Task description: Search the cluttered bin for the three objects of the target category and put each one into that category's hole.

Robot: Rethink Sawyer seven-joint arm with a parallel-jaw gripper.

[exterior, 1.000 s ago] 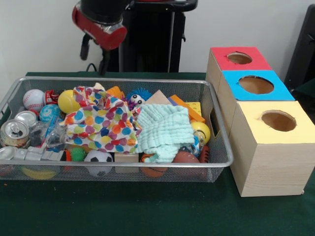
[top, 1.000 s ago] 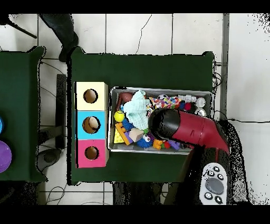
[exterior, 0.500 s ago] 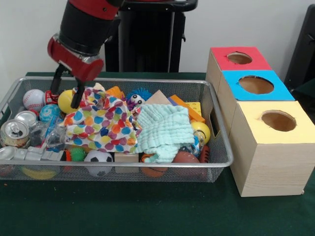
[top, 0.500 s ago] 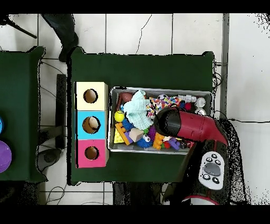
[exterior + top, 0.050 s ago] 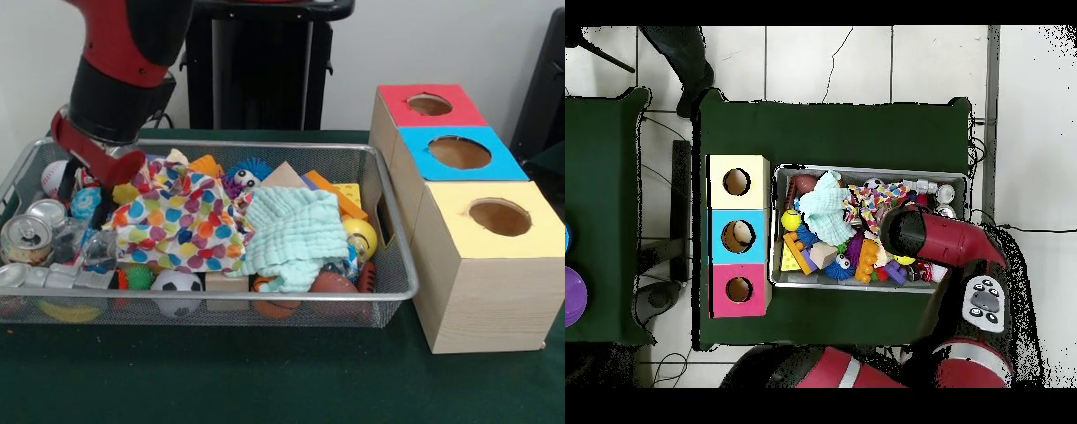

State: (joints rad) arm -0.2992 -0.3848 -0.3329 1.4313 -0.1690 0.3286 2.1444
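A wire-mesh bin (image 5: 221,144) holds mixed clutter. My gripper (image 5: 84,190) hangs open, low in the bin's left end, between a baseball (image 5: 53,175) and a polka-dot cloth (image 5: 181,221). A yellow ball (image 5: 124,193) shows only as a sliver beside it. Three wooden boxes with holes stand to the right: red (image 5: 397,106), blue (image 5: 415,155), yellow (image 5: 450,216). In the overhead view the arm (image 5: 915,235) covers the gripper and part of the bin (image 5: 865,169).
Also in the bin are a mint cloth (image 5: 291,234), crushed cans (image 5: 25,238), a soccer ball (image 5: 177,283), a small football (image 5: 335,283), another yellow ball (image 5: 360,234), a blue fuzzy toy (image 5: 243,174) and wooden blocks (image 5: 284,175).
The arm has swung left and come down from above the bin's rear rim into its left end. It now hides most of the yellow ball and part of the baseball.
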